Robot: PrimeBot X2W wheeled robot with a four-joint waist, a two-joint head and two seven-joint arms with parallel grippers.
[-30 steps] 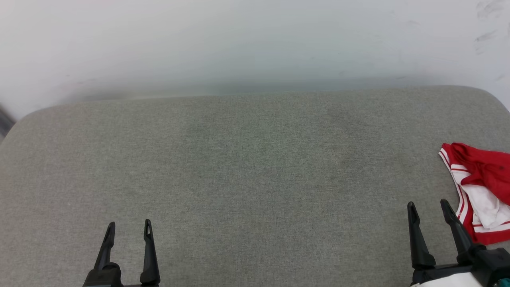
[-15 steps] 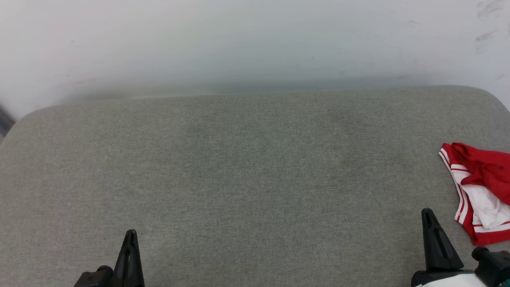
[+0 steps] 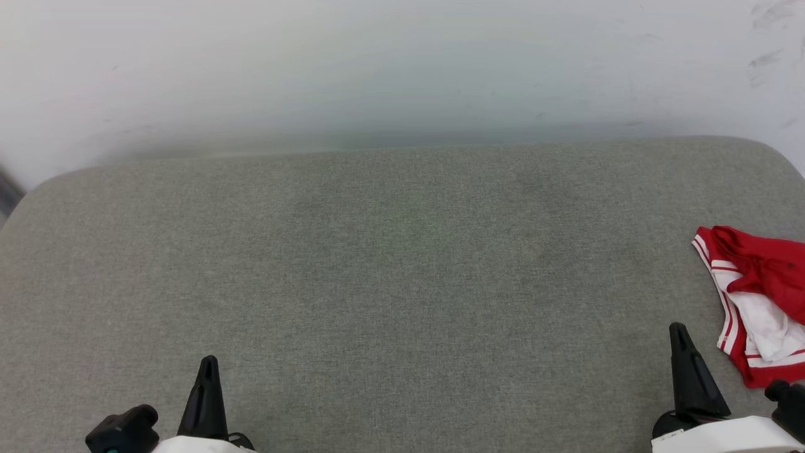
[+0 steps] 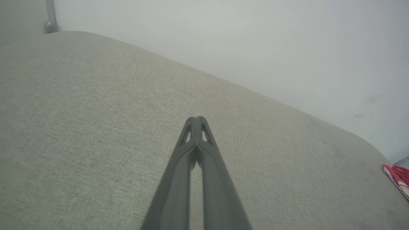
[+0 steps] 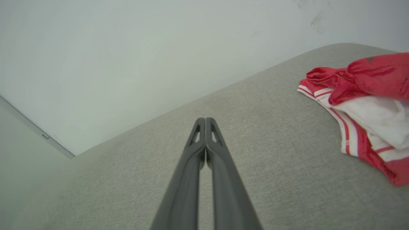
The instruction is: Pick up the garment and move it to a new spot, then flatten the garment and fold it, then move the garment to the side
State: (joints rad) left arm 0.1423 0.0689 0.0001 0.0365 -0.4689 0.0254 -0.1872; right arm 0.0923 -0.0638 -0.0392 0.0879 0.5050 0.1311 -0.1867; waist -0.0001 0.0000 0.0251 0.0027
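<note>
Matt grey woven cloth on the cushion (image 3: 402, 283), coarse weave showing; the T-shirt (image 3: 764, 277) is soft red and white fabric; wall (image 3: 377, 63) smooth, matt.

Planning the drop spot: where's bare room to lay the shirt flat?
The grey fabric cushion is bare from its left edge through the middle, between the white wall and the shut left tool. Crowded at the far right: the crumpled red-and-white T-shirt lies beside the shut right tool.
</note>
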